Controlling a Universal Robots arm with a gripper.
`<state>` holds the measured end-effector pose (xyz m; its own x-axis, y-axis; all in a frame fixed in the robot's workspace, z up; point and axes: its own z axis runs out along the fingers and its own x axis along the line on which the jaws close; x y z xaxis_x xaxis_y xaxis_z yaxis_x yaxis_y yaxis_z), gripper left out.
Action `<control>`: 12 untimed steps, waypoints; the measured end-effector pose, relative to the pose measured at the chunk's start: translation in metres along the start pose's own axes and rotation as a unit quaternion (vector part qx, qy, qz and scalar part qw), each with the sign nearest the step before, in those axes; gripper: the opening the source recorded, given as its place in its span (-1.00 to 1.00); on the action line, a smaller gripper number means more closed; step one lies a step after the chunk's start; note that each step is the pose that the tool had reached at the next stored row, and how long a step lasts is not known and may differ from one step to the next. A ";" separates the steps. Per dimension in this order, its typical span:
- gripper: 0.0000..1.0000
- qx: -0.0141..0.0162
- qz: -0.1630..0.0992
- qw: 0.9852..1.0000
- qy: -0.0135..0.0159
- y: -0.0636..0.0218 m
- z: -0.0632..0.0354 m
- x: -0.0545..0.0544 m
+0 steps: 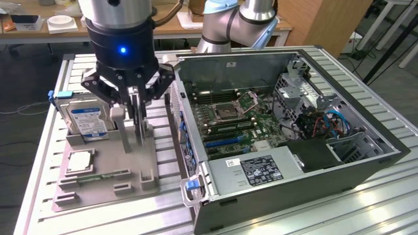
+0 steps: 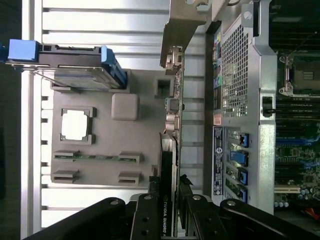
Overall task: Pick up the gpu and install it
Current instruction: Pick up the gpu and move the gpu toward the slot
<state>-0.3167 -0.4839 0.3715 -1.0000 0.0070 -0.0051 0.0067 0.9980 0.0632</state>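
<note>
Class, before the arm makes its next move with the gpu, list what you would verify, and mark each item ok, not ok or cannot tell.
1. gripper centred over the gpu: ok.
2. fingers closed against both faces of the card: ok.
3. gpu standing on edge in the gray tray: ok.
4. computer case open, with the motherboard exposed: ok.
5. blue expansion slot looks empty: ok.
6. Clearance between the gripper and the hard drive beside it: cannot tell.

Bright even light, glare on table (image 2: 110, 30)
</note>
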 end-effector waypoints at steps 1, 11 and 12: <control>-0.48 0.000 0.000 1.000 0.000 0.0002 -0.0024 0.000; -0.48 0.000 0.000 1.000 0.000 0.0015 -0.0237 0.000; -0.48 0.000 0.000 1.000 0.000 0.0016 -0.0255 0.000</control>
<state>-0.3167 -0.4839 0.3970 -1.0000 0.0070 -0.0051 0.0067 0.9980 0.0631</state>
